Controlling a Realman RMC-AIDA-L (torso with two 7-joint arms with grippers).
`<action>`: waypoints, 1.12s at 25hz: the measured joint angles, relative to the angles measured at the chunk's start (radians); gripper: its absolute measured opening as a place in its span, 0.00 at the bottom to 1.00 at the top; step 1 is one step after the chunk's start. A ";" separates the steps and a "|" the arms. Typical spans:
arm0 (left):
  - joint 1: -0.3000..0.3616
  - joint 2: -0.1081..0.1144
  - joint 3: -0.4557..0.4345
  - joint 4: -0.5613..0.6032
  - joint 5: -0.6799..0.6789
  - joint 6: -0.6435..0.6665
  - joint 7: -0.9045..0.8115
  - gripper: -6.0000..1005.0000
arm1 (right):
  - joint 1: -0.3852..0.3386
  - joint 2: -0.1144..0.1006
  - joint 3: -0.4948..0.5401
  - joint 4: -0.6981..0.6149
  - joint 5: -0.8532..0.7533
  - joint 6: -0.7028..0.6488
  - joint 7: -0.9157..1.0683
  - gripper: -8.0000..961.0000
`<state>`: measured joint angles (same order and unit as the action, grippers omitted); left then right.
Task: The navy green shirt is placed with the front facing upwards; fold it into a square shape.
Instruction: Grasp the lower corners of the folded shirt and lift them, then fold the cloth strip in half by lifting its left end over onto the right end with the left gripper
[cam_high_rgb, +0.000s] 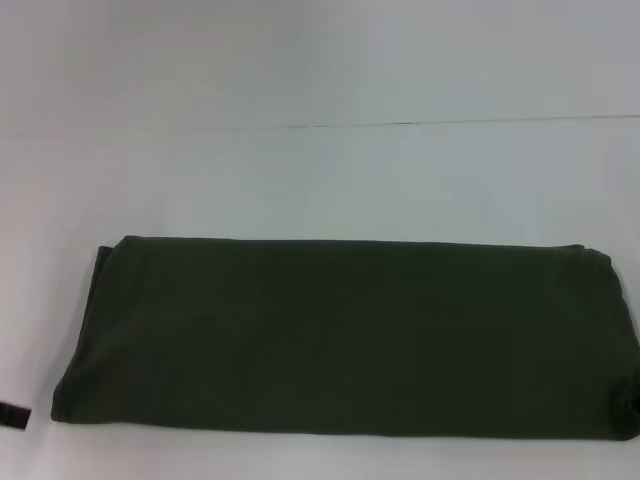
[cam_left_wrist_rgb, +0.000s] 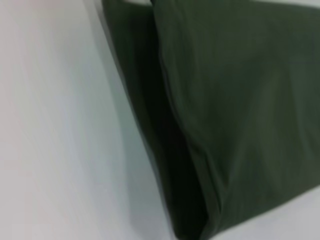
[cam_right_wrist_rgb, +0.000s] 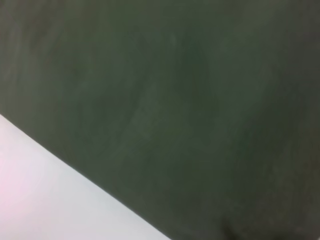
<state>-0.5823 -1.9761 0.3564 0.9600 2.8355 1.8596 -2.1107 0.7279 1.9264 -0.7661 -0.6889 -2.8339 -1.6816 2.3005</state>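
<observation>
At my far left, a small dark piece at the near edge of the head view may be part of my left gripper (cam_high_rgb: 14, 414), just off the shirt's left end and not touching it; I cannot tell how its jaws stand. Beside it lies the navy green shirt (cam_high_rgb: 340, 335) on the white table (cam_high_rgb: 320, 180), already folded into a long flat band with sleeves, collar and lettering tucked out of sight. My left wrist view shows that left end as stacked layers with a neat folded edge (cam_left_wrist_rgb: 185, 150). I judge the lengthwise folds done; what remains is bringing one end across the other to shorten the band into a square. Its long axis runs left to right across my front, reaching the right edge of the head view. My right gripper is not visible anywhere, so its jaws I cannot tell; its wrist camera hovers over plain cloth near the right end.
</observation>
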 joint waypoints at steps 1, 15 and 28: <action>0.000 0.001 -0.012 0.001 -0.005 -0.002 0.001 0.04 | 0.000 0.000 0.005 -0.007 0.003 -0.010 -0.001 0.08; -0.006 0.032 -0.203 -0.003 -0.157 -0.027 -0.032 0.12 | -0.003 -0.023 0.044 -0.102 0.016 -0.135 0.017 0.51; -0.007 0.040 -0.234 -0.114 -0.296 -0.060 -0.106 0.62 | -0.039 -0.037 0.297 -0.169 0.261 -0.157 -0.131 0.86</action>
<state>-0.5893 -1.9363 0.1225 0.8464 2.5396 1.7996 -2.2167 0.6889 1.8895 -0.4694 -0.8574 -2.5734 -1.8389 2.1695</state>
